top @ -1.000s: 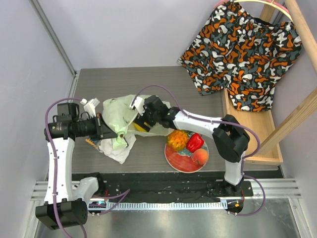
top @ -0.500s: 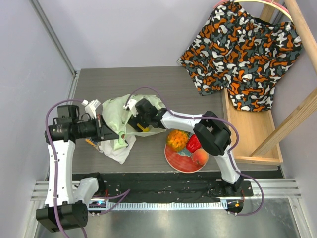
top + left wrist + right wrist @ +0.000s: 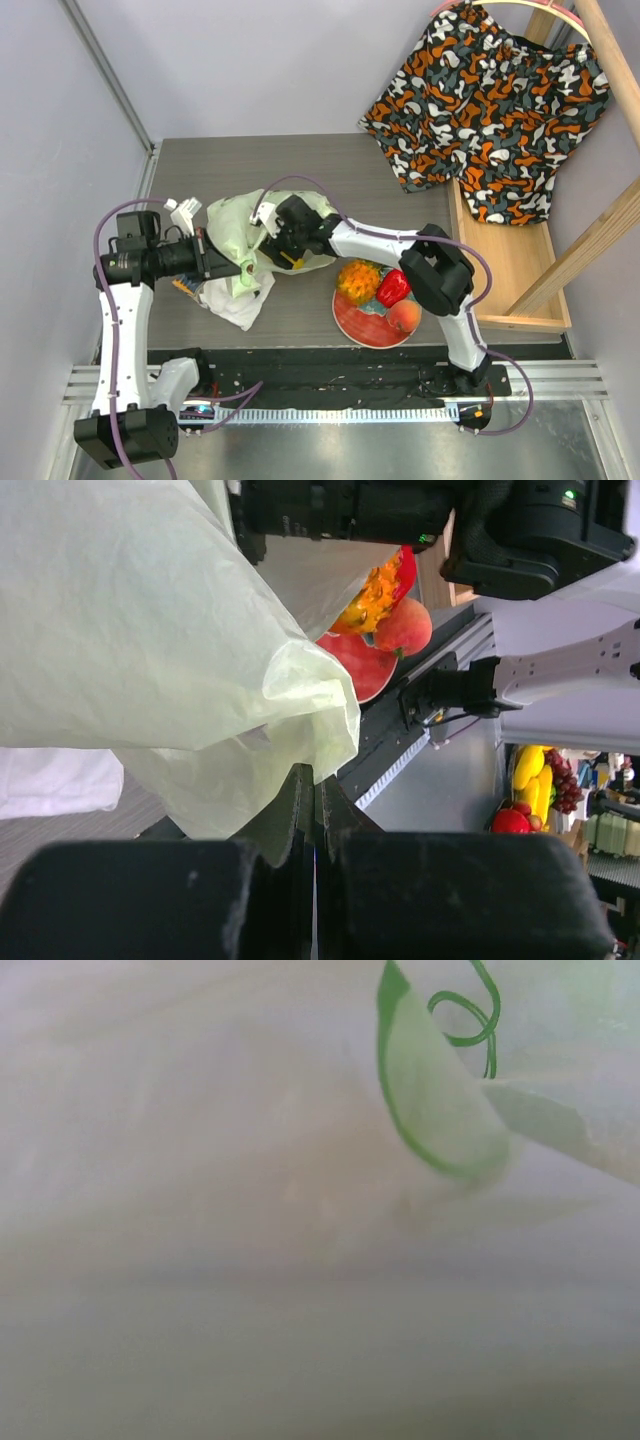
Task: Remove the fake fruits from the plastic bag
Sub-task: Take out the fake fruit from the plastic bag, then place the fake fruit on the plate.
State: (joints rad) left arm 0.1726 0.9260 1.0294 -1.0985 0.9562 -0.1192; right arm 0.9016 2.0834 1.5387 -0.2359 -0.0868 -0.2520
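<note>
Fingers (image 3: 150, 900) of the left claw (image 3: 312, 780) are pressed tight together in the left wrist view, with a corner of the plastic bag (image 3: 150, 610) pinched in the seam between them. The pale-green film rises from the pinch and fills the upper left of that picture. The overhead view does not resolve this pinch, but it places the claw at the bag's near-left edge, above a white cloth (image 3: 235, 305) that lies under the bag. The right claw (image 3: 287, 248) shows only from overhead. It is pushed into the bag's right side with a yellow piece (image 3: 291, 258) just at its tip. Whether its jaws are spread or closed, and whether they hold that piece, cannot be made out. Its own wrist camera sees no fingers, only blurred translucent film with a green printed outline (image 3: 440, 1110) close to the lens. To the right of the bag and near the right claw stands the red plate (image 3: 360, 325). It carries an orange pineapple (image 3: 358, 280), a red fruit (image 3: 393, 287) and a peach-coloured fruit (image 3: 404, 316), all outside the bag. The left wrist view also catches these three past the bag's edge. A camouflage-patterned garment (image 3: 490, 110) hangs at the far right above a wooden rack (image 3: 505, 265).
</note>
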